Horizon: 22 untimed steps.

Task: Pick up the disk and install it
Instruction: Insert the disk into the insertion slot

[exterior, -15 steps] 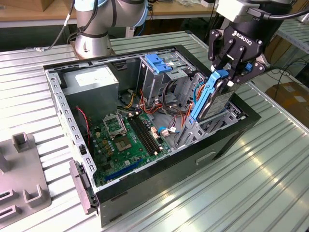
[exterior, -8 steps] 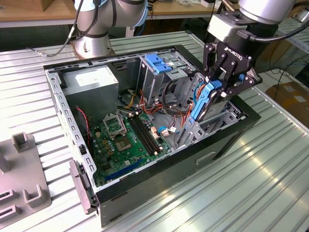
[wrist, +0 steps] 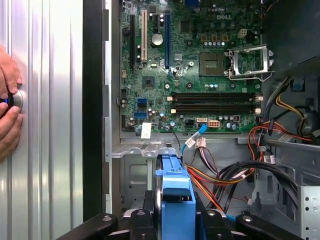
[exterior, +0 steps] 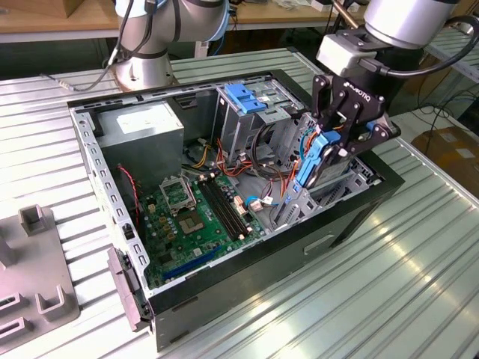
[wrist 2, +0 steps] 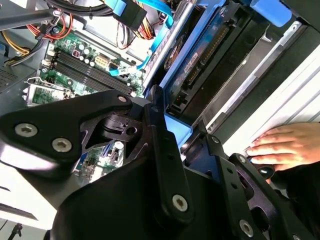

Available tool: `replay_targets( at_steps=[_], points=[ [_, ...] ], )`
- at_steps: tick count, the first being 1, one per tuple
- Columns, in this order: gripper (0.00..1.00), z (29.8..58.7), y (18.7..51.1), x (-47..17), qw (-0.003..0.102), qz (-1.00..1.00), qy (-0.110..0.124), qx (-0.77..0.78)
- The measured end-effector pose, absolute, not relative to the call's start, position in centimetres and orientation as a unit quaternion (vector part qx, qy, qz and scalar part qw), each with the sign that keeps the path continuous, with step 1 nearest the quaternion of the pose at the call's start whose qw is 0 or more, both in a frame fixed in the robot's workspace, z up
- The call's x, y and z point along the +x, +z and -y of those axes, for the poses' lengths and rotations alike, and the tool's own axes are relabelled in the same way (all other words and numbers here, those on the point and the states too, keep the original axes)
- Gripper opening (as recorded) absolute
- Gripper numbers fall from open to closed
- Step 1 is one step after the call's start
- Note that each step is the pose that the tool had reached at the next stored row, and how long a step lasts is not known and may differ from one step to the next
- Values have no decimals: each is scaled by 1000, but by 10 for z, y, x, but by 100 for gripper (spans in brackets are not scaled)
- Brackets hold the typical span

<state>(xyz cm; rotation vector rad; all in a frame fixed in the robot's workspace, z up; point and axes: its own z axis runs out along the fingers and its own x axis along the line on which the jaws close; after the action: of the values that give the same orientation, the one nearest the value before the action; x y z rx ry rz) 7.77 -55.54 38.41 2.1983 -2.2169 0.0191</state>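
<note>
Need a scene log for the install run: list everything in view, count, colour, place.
table: 1, silver, ribbed, under everything
computer case: 1, black, open, on the table
motherboard: 1, green, inside the case
power supply: 1, grey, inside the case
bracket: 1, blue, atop the drive cage
fixture: 1, grey, exterior view's left edge
disk: 1, blue carrier, held partly in the case
person's hands: 2, on the table beside the case
arm: 1, silver-grey, above the case
hand: 1, black, shut on the disk
</note>
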Motion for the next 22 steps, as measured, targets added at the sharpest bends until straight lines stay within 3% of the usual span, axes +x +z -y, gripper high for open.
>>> replay_targets(
  at_steps=[22],
  points=[
    [37,555,379,78,10,710,6,704]
  ],
)
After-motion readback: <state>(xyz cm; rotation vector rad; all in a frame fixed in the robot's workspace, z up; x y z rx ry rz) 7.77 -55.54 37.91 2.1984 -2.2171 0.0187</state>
